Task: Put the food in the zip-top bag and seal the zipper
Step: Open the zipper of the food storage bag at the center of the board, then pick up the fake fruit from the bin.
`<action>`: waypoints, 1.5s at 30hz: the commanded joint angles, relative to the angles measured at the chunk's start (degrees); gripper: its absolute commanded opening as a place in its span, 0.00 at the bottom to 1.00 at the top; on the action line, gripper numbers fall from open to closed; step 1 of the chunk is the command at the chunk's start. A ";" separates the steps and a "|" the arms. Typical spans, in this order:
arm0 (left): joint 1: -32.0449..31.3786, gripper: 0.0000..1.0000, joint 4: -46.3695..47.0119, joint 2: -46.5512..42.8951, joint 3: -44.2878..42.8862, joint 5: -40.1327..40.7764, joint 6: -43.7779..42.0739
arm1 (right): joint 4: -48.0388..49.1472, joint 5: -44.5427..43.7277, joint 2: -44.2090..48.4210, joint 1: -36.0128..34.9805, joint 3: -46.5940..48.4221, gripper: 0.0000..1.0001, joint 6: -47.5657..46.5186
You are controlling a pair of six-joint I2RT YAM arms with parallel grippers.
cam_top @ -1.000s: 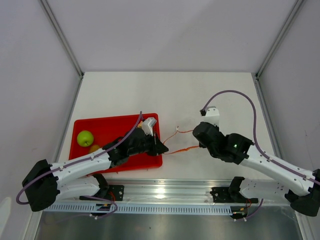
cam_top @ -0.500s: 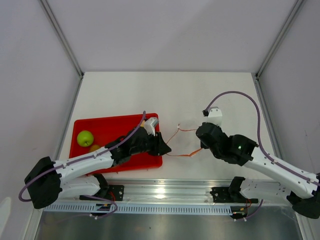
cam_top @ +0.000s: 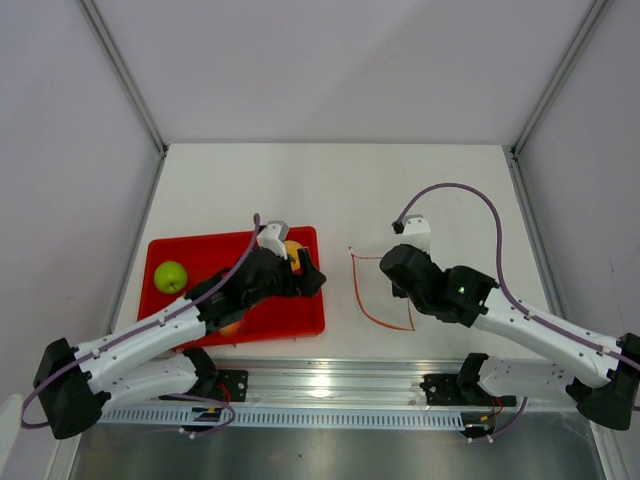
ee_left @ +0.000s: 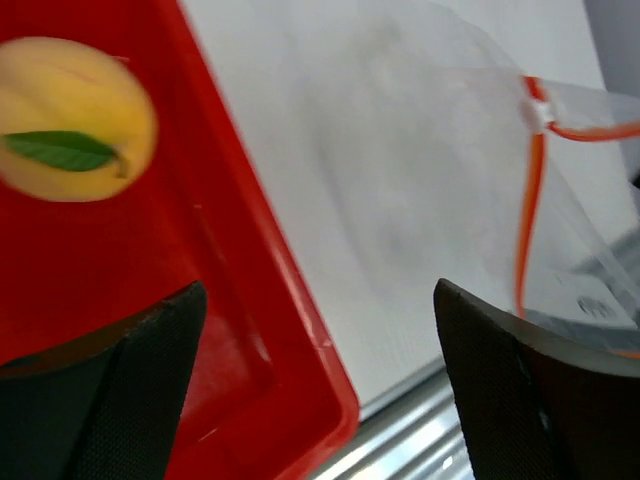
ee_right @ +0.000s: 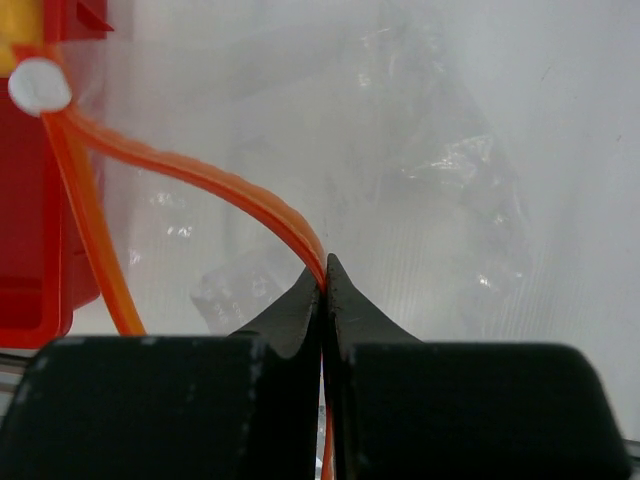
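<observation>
The clear zip-top bag (cam_top: 385,295) hangs from my right gripper above the table, right of the red tray (cam_top: 200,243). Its red-orange zipper (cam_top: 362,300) curves along the mouth. My right gripper (ee_right: 323,268) is shut on the zipper (ee_right: 230,195) partway along; from above it sits at the bag's top edge (cam_top: 388,268). My left gripper (cam_top: 312,278) hovers over the tray's right end, open and holding nothing (ee_left: 320,390). A yellow-orange fruit with a green leaf (ee_left: 70,120) lies in the tray just behind it (cam_top: 292,248). The green apple (cam_top: 171,276) rests at the tray's left end.
A bit of another orange fruit (cam_top: 229,328) peeks out under my left forearm near the tray's front rim. The zipper's white end tab (ee_right: 40,87) is close to the tray's corner (ee_right: 30,250). A metal rail (cam_top: 330,380) runs along the table's near edge.
My left gripper has opened, let go of the bag's mouth edge and drawn back left over the tray. The freed zipper edge has sagged but still hangs above the table. The right gripper keeps its grip.
</observation>
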State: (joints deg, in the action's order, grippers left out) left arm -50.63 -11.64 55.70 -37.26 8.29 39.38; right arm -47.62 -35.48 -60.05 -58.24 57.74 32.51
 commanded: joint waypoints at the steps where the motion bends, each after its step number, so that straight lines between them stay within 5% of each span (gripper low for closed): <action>1: 3.86 0.98 -7.25 -2.87 -2.56 10.24 1.58 | 1.82 -0.38 0.37 0.32 -0.69 0.00 0.27; 14: 18.98 0.99 -13.76 11.51 -11.08 8.76 13.62 | 2.00 0.50 0.72 0.23 -1.05 0.00 0.71; 45: 23.38 0.94 -1.37 36.85 -14.60 -1.61 21.88 | 2.70 1.56 2.13 0.14 -3.33 0.00 0.62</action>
State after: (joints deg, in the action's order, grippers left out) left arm -28.32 -14.28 92.14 -50.61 7.79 59.61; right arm -46.63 -33.71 -58.57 -58.11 54.74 32.56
